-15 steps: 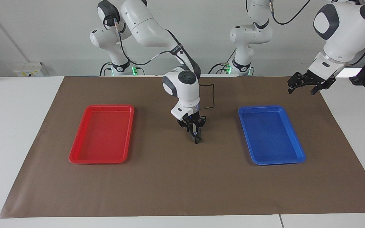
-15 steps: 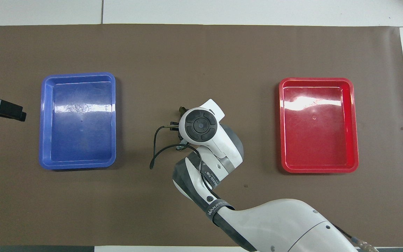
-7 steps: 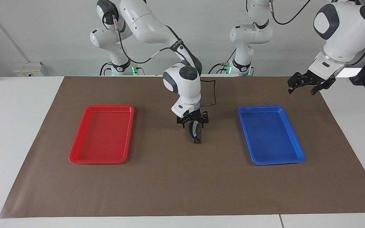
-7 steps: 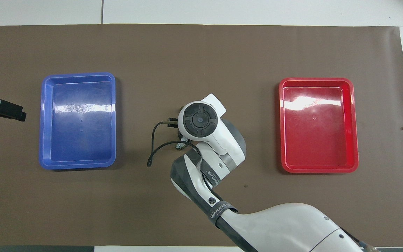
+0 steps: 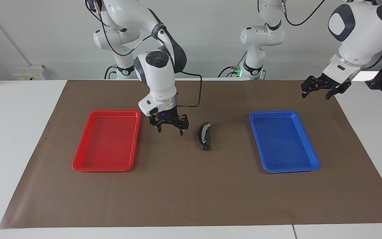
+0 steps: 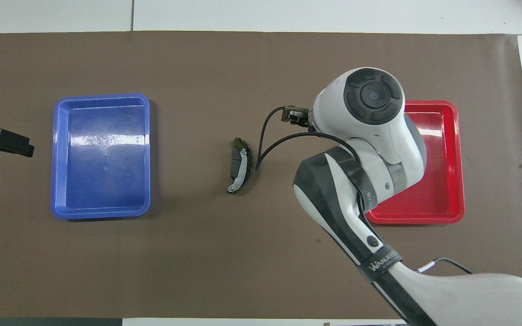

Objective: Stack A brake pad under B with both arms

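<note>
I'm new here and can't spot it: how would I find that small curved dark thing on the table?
Start at the brown mat and find the red tray and blue tray. On the bare mat between them lies a curved dark piece. Its silvery strip along the curve sets it apart, and it is the only loose thing on the mat.

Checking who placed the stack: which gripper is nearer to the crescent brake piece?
Right. The right gripper hangs open between the crescent brake piece and the red tray; the left gripper waits past the blue tray, at the mat's edge.
</note>
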{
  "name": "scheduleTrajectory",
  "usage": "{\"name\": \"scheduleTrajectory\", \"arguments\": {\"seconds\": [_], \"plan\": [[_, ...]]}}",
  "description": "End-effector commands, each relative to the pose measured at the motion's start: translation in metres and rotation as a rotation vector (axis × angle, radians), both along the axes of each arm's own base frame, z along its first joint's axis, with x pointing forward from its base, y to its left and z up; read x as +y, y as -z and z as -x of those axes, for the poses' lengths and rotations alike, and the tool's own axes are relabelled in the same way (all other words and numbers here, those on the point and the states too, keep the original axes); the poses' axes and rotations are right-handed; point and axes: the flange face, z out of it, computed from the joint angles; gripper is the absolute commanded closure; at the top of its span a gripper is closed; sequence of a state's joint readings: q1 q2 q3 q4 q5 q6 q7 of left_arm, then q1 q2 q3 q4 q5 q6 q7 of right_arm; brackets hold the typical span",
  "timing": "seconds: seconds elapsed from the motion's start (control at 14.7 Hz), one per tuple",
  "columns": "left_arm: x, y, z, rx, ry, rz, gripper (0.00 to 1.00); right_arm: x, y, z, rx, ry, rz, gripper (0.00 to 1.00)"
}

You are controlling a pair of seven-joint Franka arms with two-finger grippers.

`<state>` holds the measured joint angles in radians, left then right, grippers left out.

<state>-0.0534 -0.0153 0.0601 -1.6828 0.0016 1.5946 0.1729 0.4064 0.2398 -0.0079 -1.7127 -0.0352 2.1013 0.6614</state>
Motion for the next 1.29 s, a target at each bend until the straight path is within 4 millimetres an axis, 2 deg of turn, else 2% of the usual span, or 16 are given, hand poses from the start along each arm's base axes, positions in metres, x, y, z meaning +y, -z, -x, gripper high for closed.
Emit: {"name": "scheduleTrajectory", "arguments": {"seconds": [0.0,0.14,0.41,0.61,0.75,0.95,1.09,1.22], "plan": [[0.002,-0.001,0.0,0.004,0.008,0.002,0.0,-0.059,-0.023,-0.003,0.002,0.002,0.043,0.0],[0.002,-0.001,0.0,0.004,0.008,0.002,0.0,-0.101,-0.041,-0.005,0.009,-0.002,0.056,0.0],[0.002,-0.001,0.0,0.004,0.008,0.002,0.0,-0.182,-0.079,0.004,0.028,-0.013,0.076,0.0],[0.002,-0.001,0.0,0.004,0.008,0.002,0.0,-0.219,-0.107,0.021,0.05,-0.067,0.089,0.0],[0.002,-0.001,0.0,0.004,0.008,0.002,0.0,-0.237,-0.123,0.034,0.083,-0.087,0.095,0.0],[0.002,-0.001,0.0,0.004,0.008,0.002,0.0,-0.254,-0.146,0.058,0.128,-0.072,0.09,0.0],[0.002,-0.001,0.0,0.004,0.008,0.002,0.0,-0.261,-0.169,0.059,0.151,-0.077,0.089,0.0],[0.002,-0.001,0.0,0.004,0.008,0.002,0.0,-0.264,-0.166,0.056,0.167,-0.114,0.088,0.0]]}}
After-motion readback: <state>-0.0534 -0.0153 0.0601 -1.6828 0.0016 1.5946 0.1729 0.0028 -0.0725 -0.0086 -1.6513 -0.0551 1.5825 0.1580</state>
